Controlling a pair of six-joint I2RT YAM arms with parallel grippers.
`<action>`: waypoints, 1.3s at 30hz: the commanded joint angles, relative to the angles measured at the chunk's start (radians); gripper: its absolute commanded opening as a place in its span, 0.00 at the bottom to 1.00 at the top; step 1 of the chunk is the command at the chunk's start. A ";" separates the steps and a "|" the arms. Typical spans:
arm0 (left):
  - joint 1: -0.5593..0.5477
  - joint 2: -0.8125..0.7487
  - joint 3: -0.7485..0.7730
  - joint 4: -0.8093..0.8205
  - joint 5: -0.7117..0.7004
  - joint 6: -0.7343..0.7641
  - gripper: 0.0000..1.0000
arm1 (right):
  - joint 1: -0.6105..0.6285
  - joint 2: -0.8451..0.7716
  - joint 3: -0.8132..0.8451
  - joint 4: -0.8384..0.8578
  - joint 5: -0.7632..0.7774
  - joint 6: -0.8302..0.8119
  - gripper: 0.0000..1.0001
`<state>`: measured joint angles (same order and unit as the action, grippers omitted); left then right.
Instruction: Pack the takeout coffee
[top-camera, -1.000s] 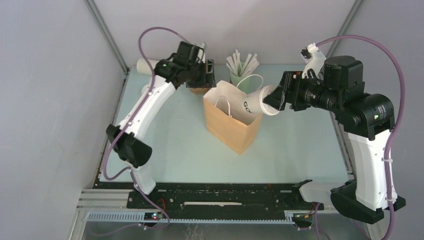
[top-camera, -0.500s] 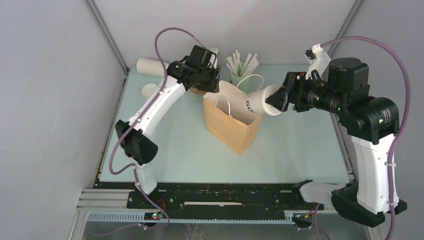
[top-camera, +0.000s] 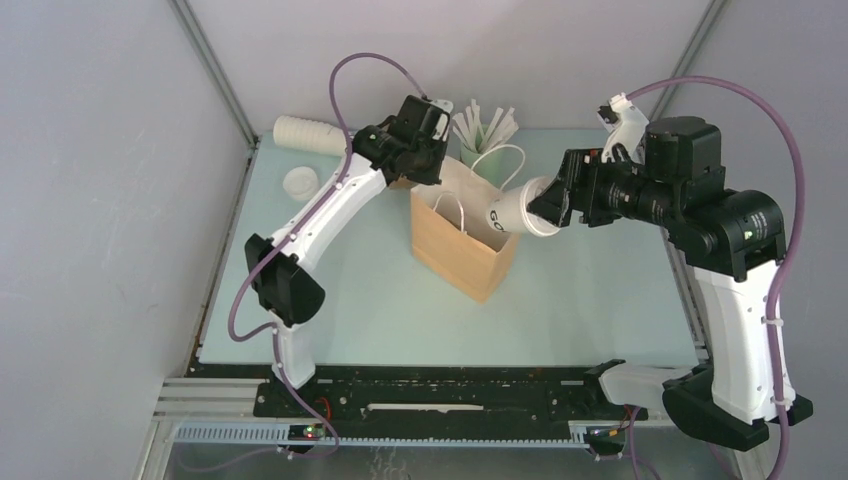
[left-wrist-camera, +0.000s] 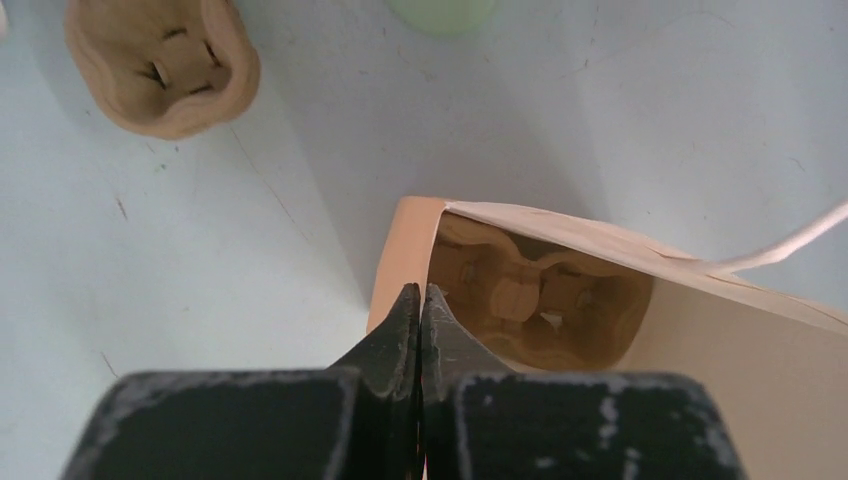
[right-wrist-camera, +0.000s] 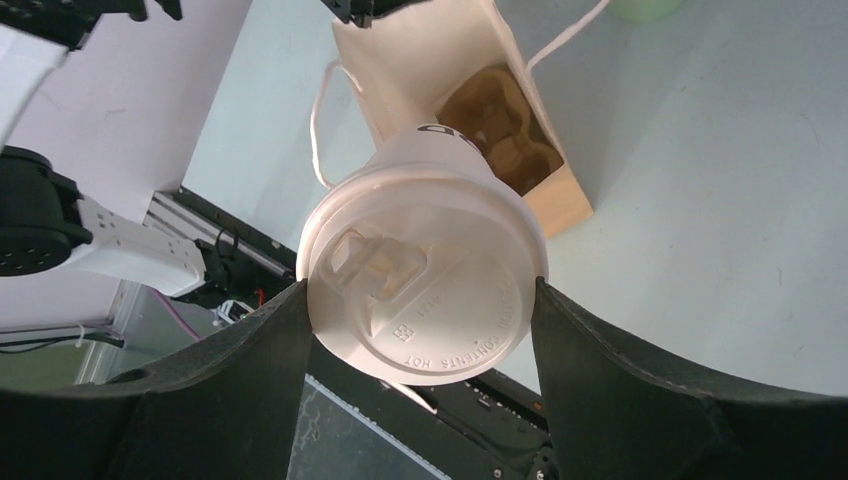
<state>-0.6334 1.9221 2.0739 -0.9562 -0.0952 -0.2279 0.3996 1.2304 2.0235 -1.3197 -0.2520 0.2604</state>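
White lidded cup (right-wrist-camera: 425, 265) clamped tilted between right fingers (right-wrist-camera: 240, 390); left fingers (left-wrist-camera: 395, 335) pinch brown bag (left-wrist-camera: 700, 350) rim.

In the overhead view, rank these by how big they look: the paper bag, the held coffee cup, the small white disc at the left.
1. Paper bag, largest.
2. Coffee cup, second, though held up nearer the camera.
3. White disc, smallest.

Cup (top-camera: 512, 210) cream-white with dark lettering; lid (right-wrist-camera: 425, 290) white, embossed text. Bag (top-camera: 455, 255) tan kraft, handles (right-wrist-camera: 318, 120) white, tray (left-wrist-camera: 535, 300) inside brown. Table (top-camera: 600, 300) pale mint. Green cup (top-camera: 472, 156) pale, sticks (top-camera: 485, 125) white; cables (top-camera: 790, 150) purple
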 joint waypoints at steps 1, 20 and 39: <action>-0.037 -0.155 -0.051 0.134 -0.094 0.066 0.00 | 0.019 -0.004 -0.010 0.032 -0.026 -0.048 0.53; -0.221 -0.940 -1.233 1.019 -0.348 -0.143 0.00 | 0.710 -0.005 -0.196 0.215 0.493 -0.394 0.50; -0.286 -1.024 -1.350 1.009 -0.400 -0.265 0.00 | 1.011 0.105 -0.419 0.250 0.821 -0.560 0.47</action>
<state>-0.9108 0.9020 0.6918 0.0498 -0.4694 -0.4465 1.3872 1.3319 1.6535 -1.1069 0.5152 -0.2409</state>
